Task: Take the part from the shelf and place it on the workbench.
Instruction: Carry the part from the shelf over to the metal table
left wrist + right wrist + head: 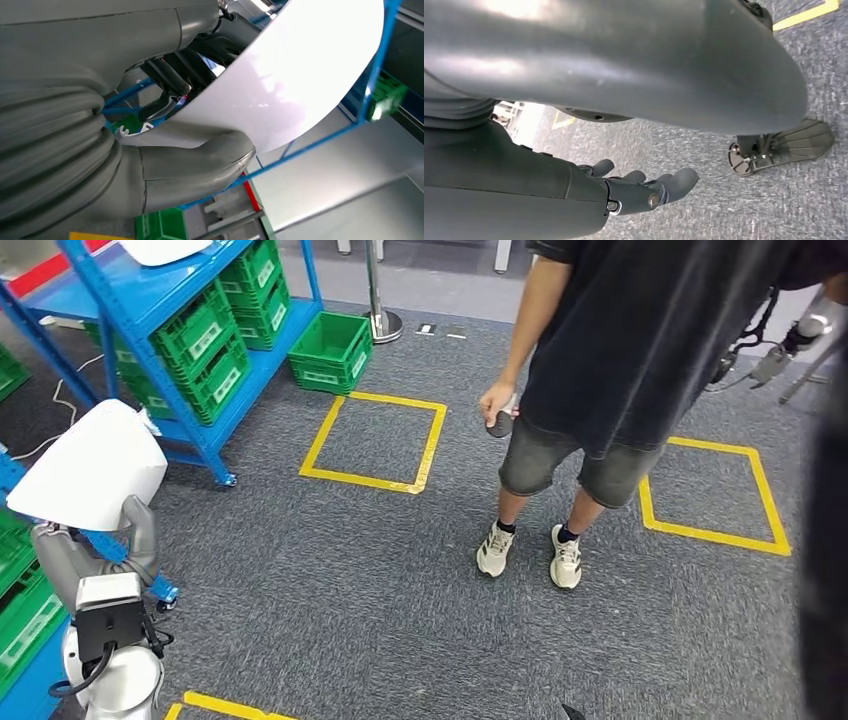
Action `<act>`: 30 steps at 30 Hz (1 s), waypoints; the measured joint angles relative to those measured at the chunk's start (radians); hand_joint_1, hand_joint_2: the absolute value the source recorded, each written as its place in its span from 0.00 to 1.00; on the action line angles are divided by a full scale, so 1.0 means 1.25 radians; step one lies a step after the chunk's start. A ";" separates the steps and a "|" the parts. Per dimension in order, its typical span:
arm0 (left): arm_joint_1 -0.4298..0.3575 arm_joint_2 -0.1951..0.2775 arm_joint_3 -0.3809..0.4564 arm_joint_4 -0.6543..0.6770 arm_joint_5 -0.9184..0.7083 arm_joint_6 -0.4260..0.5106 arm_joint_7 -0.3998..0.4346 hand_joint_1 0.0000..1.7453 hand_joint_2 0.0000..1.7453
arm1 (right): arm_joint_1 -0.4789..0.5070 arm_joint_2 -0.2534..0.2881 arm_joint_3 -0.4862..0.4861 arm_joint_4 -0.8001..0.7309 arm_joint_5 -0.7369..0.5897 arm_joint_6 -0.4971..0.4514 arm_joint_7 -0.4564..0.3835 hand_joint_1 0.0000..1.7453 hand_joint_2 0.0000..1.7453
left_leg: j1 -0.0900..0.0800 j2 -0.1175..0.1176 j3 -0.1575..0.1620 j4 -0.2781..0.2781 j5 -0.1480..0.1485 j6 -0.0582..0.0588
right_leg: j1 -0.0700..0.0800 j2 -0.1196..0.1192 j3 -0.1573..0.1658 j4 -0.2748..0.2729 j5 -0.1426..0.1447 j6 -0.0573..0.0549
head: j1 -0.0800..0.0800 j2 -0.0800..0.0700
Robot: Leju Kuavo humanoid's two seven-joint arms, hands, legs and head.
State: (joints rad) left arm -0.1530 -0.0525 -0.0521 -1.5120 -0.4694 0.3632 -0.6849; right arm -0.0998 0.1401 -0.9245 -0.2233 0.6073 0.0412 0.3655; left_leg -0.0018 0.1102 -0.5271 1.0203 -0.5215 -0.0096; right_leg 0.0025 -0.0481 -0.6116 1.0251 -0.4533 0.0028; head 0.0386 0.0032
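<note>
A white curved part is at the lower left of the head view, held up in front of the blue shelf. My left hand grips it from below. In the left wrist view the part is a broad glossy white sheet, with the grey thumb pressed along its edge and the darker fingers behind it. My right hand hangs beside my body above the grey carpet, its fingers apart and holding nothing.
A person in a dark shirt and shorts stands centre-right, holding a small dark object. Green crates fill the shelf, and another sits on the floor. Yellow tape squares mark the carpet. A post base stands behind.
</note>
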 joint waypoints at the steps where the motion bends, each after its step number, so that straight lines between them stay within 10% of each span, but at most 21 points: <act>1: -0.008 -0.001 0.000 0.005 -0.004 0.000 0.000 1.00 1.00 | 0.000 0.000 -0.001 0.000 0.000 0.000 0.000 0.00 0.00 | 0.001 -0.002 0.001 0.002 -0.003 -0.005 | -0.002 0.008 0.000 -0.003 0.002 -0.004 | 0.000 0.000; 7: -0.021 -0.002 0.000 0.025 -0.013 0.000 -0.002 1.00 1.00 | -0.003 0.000 -0.006 0.000 0.000 0.000 -0.001 0.00 0.00 | 0.007 -0.081 -0.099 0.216 -0.102 -0.020 | -0.010 0.063 0.002 -0.008 0.008 -0.018 | -0.005 0.000; 11: -0.030 -0.002 0.000 0.035 -0.012 0.000 -0.008 1.00 1.00 | -0.002 0.000 -0.012 0.000 -0.003 0.000 0.000 0.00 0.00 | 0.013 -0.116 -0.045 0.081 -0.012 -0.019 | -0.011 0.106 0.000 -0.002 0.009 -0.010 | -0.005 0.000; 14: -0.039 -0.002 -0.001 0.040 -0.011 -0.002 -0.010 1.00 1.00 | -0.004 0.001 -0.014 0.000 -0.005 0.000 -0.001 0.00 0.00 | 0.014 -0.150 -0.016 0.012 0.004 -0.010 | -0.012 0.133 -0.011 0.001 0.014 0.007 | -0.004 0.000; 16: -0.046 -0.003 -0.001 0.042 -0.014 -0.002 -0.009 1.00 1.00 | -0.003 0.003 -0.015 0.000 -0.006 -0.001 -0.001 0.00 0.00 | 0.011 -0.132 -0.015 0.010 0.009 0.003 | -0.016 0.140 -0.017 0.000 0.019 0.018 | -0.004 0.000; 18: -0.056 -0.003 -0.001 0.042 -0.016 -0.002 -0.006 1.00 1.00 | -0.004 0.004 -0.017 0.000 -0.005 -0.004 0.000 0.00 0.00 | 0.012 -0.114 -0.014 0.005 0.015 0.015 | -0.014 0.104 -0.034 0.031 0.001 0.023 | -0.001 0.000; 20: -0.061 -0.003 0.000 0.044 -0.016 -0.002 -0.003 1.00 1.00 | -0.009 0.005 -0.017 0.000 -0.004 -0.007 0.002 0.00 0.00 | 0.009 -0.093 -0.015 0.003 0.016 0.022 | -0.010 0.058 -0.078 0.124 -0.048 0.026 | 0.002 0.000; 23: -0.061 -0.003 0.000 0.052 -0.010 -0.012 0.002 1.00 1.00 | -0.012 0.005 -0.017 0.000 0.000 -0.012 0.002 0.00 0.00 | 0.005 -0.060 -0.016 0.005 0.014 0.026 | -0.011 0.045 -0.122 0.222 -0.078 0.028 | 0.002 0.000; 27: -0.062 -0.003 0.003 0.056 0.044 -0.089 0.003 1.00 1.00 | -0.013 0.005 -0.018 0.000 0.002 -0.020 0.002 0.00 0.00 | 0.000 -0.024 -0.013 0.006 0.009 0.020 | -0.002 0.002 -0.019 0.041 -0.006 0.013 | 0.002 0.000; 30: -0.062 -0.004 0.008 0.057 0.040 -0.094 0.001 1.00 1.00 | -0.012 0.005 -0.019 0.000 0.001 -0.024 0.002 0.00 0.00 | -0.002 -0.004 -0.009 0.003 0.004 0.008 | 0.005 -0.001 -0.001 -0.001 0.003 0.000 | 0.001 0.000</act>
State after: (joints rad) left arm -0.2299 -0.0572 -0.0426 -1.4404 -0.4188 0.2452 -0.6838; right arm -0.1147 0.1461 -0.9487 -0.2235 0.6081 0.0107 0.3676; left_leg -0.0047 0.1058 -0.5378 1.0244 -0.5162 0.0006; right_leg 0.0083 -0.0498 -0.6132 1.0241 -0.4499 0.0030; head 0.0401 0.0034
